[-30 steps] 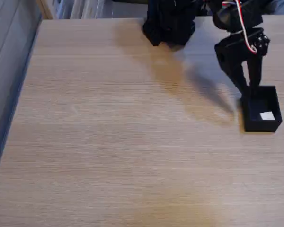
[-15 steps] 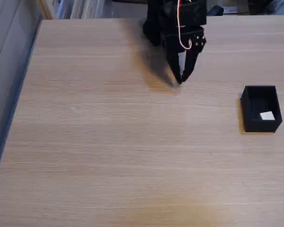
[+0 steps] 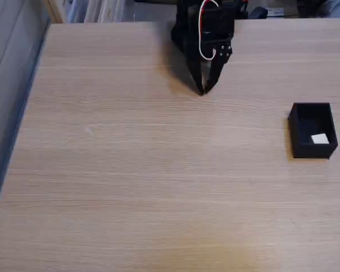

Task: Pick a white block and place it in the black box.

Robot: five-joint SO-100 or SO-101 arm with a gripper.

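In the fixed view the end effector (image 3: 203, 90) hangs near the top middle of the frame, close in front of the arm's dark base, its two fingers pointing down and drawn together to a point at the tips. Nothing shows between them — it carries no load, and the tips look just above or barely at the bench (image 3: 130, 170); which of the two I cannot tell from this angle. A red and white cable loops across the wrist above the fingers.

The black box (image 3: 311, 131) stands on the right side of the bench, well apart from the end effector, open top facing up. Inside it, toward its lower right corner, lies the white block (image 3: 319, 139), resting on the box floor and wholly within the walls. No other white block shows on the wood surface.

Judged from how things lie, the task looks done: the block is in the box, the fingers are free of it, and the arm sits tucked back near its base in what reads as a rest pose. What could remain is little — at most settling the arm fully at home. If a further block were meant to be moved, none shows on the bench to pick.

The rest of the wood surface carries nothing else of note.
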